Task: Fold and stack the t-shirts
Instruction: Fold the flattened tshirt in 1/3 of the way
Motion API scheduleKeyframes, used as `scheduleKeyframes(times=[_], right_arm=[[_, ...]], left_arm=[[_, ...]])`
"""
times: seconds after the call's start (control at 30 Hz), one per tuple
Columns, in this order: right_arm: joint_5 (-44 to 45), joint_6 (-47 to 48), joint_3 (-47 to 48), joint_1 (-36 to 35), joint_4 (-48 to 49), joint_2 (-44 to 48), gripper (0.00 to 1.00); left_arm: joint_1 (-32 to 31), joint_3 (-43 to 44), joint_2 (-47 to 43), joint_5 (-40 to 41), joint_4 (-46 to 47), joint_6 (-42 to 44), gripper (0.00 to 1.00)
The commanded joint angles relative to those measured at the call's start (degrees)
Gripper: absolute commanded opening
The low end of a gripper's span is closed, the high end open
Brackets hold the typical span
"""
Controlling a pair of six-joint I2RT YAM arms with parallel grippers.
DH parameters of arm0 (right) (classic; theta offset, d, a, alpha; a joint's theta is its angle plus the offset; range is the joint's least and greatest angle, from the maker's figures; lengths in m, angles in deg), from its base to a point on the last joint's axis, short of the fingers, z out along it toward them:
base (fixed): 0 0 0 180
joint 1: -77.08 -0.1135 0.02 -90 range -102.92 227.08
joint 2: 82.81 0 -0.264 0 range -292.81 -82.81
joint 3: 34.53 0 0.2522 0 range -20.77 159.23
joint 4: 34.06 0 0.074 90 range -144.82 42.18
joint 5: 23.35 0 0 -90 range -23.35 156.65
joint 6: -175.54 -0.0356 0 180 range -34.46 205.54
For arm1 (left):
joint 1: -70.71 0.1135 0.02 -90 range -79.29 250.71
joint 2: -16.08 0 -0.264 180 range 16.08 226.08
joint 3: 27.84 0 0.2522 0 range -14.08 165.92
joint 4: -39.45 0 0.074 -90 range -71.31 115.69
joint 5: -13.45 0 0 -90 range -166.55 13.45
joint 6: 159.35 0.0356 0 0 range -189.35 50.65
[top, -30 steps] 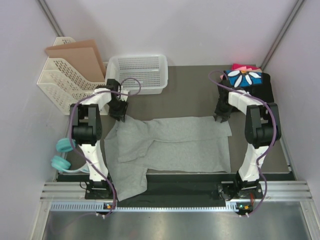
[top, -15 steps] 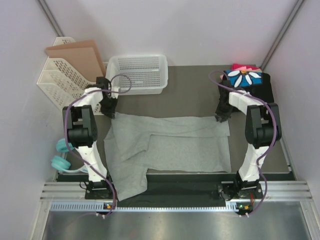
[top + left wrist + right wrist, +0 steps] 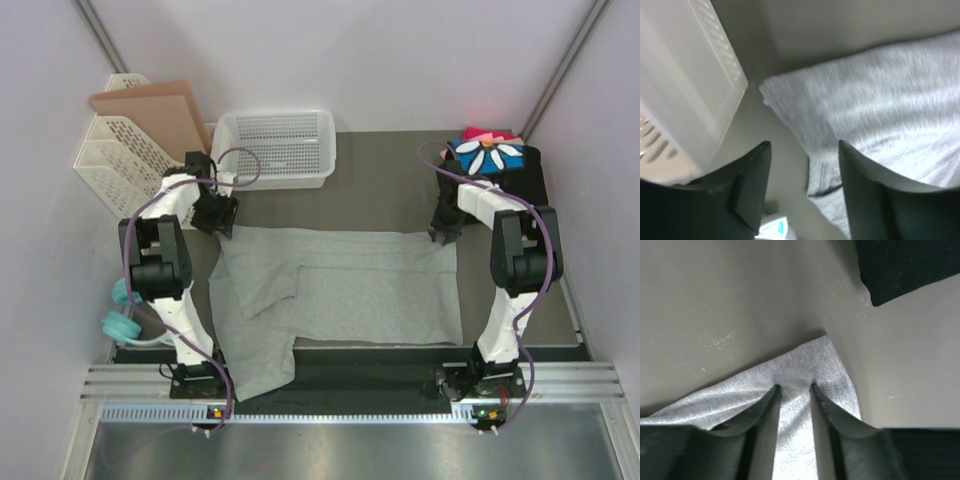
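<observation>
My left jaws stand wide apart and hold nothing. They hang just above the far-left corner of the light grey t-shirt (image 3: pixel 880 115), beside the wall of the white perforated basket (image 3: pixel 690 90). My right jaws are nearly together, with only a narrow gap. Their tips are set down on the shirt's far-right corner, and the cloth puckers between them. I cannot tell whether they truly pinch it.

My left arm (image 3: pixel 160 250) reaches forward along the left edge of the worktop (image 3: pixel 380 190), wrist bent down toward the shirt. My right arm (image 3: pixel 520 250) does the same along the right edge.

The grey shirt lies spread across the middle, its near-left part hanging over the near edge. The folded t-shirts (image 3: pixel 490 155) sit stacked in the far-right corner, and only a black edge of them shows in my right wrist view. My left wrist view is blurred.
</observation>
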Motion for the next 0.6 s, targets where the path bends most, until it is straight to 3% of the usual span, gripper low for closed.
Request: scheduleKeyframes(times=[0.0, 0.23, 0.37, 0.47, 0.57], right_arm=[[4.87, 0.43, -0.93, 1.42, 3.79, -3.61, 0.35], [5.22, -0.01, 1.7, 1.42, 2.3, -2.64, 0.47], [4.96, -0.72, 3.81, 1.42, 0.89, -0.1, 0.55], [3.29, -0.98, 4.44, 1.34, -0.25, 2.54, 0.56], [1.54, -0.63, 1.72, 0.72, 0.19, 6.93, 0.56]], left_arm=[[-1.02, 3.09, -6.49, 0.11, -3.44, 1.95, 0.66], [-4.79, 2.4, -14.31, -4.46, -9.25, 3.62, 0.69], [-14.09, -2.25, -18.27, -2.97, -8.39, 2.39, 0.69], [-21.38, -6.47, -18.8, -2.79, -7.5, 1.86, 0.68], [-23.6, -10.16, -18.1, -4.11, -7.15, 2.56, 0.65]])
